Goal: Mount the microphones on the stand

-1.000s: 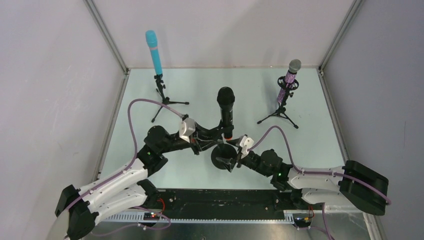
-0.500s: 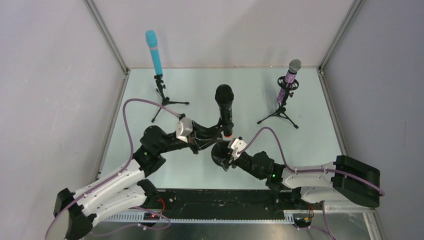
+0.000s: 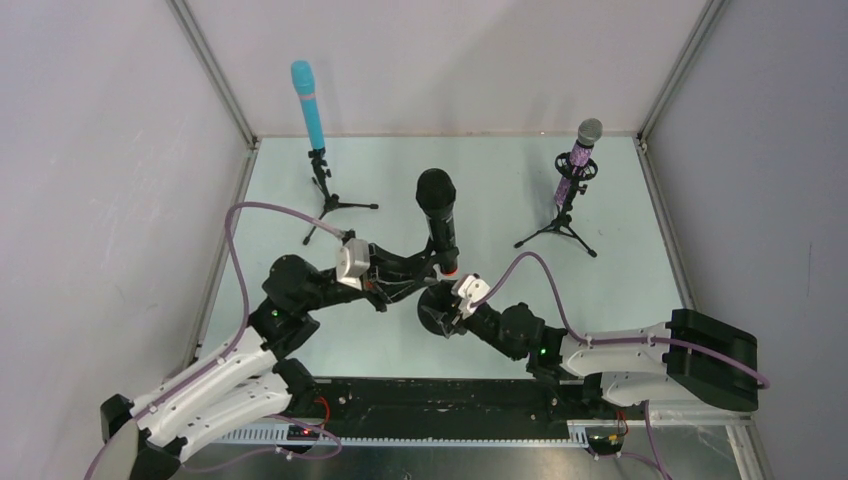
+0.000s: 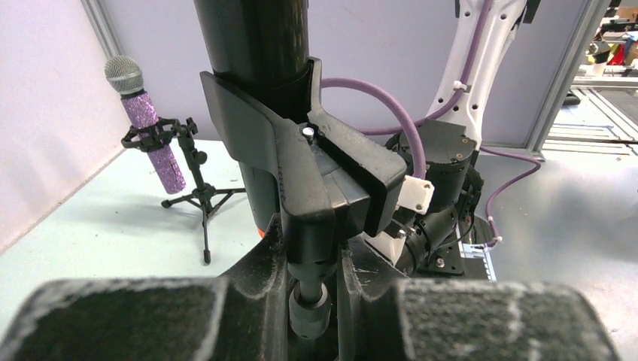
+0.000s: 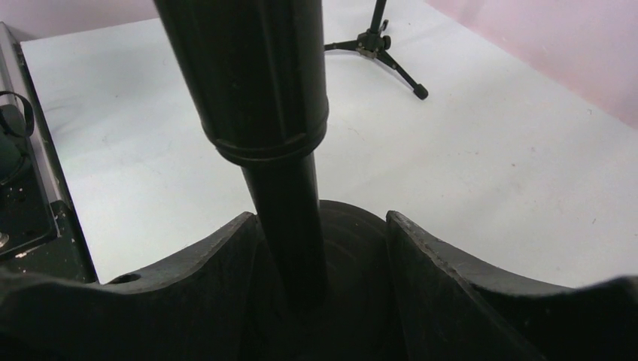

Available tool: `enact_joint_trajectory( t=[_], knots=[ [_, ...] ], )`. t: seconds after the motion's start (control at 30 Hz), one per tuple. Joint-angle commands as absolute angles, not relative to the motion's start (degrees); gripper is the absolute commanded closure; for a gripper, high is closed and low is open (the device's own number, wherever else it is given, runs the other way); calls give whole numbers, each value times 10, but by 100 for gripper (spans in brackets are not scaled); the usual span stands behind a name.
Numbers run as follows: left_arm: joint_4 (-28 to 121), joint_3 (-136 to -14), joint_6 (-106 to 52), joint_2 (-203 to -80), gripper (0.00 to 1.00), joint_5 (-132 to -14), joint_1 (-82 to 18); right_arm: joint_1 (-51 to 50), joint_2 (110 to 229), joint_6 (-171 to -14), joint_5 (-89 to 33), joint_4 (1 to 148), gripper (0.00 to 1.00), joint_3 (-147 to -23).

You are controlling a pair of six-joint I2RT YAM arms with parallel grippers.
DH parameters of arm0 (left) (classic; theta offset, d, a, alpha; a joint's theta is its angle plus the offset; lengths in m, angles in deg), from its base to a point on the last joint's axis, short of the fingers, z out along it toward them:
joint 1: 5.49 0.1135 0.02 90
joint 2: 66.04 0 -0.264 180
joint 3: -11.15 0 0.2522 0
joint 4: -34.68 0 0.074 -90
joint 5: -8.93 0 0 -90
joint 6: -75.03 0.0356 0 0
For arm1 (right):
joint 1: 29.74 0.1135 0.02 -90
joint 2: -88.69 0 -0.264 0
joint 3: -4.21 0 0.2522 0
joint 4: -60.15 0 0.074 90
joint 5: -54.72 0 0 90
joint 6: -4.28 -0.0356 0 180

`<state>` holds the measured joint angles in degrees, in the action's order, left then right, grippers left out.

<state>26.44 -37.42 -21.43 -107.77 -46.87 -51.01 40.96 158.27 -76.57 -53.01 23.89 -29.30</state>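
Blue mic (image 3: 310, 108), purple mic (image 3: 576, 166), black mic (image 3: 440, 215).

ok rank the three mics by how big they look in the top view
1. black mic: looks largest, but it is nearer the camera, so its true size is unsure.
2. blue mic and purple mic: look about alike, not ranked.

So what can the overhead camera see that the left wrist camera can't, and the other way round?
Only the overhead view shows the light blue microphone on its tripod at the back left, and the whole table. Only the left wrist view shows, up close, the black clip around the black microphone, with the left gripper closed around the stand post beneath it. Both show the black microphone and the purple glitter microphone, upright on its own tripod.
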Motion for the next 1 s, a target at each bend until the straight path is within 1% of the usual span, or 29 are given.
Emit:
enact_joint_trajectory(
  t=[0.0, 0.37, 0.7, 0.97],
  knots=[
    [169, -452, -190, -1038, 100, -478, -513, 414, 1590, -759, -560, 258, 33, -309],
    [191, -483, -168, -995, 100, -507, -512, 419, 1587, -758, -569, 275, 35, -315],
    [209, -499, -151, -941, 100, -565, -513, 428, 1606, -751, -577, 295, 35, -336],
    [233, -494, -130, -951, 100, -568, -512, 431, 1593, -745, -583, 299, 33, -340]
  ],
)
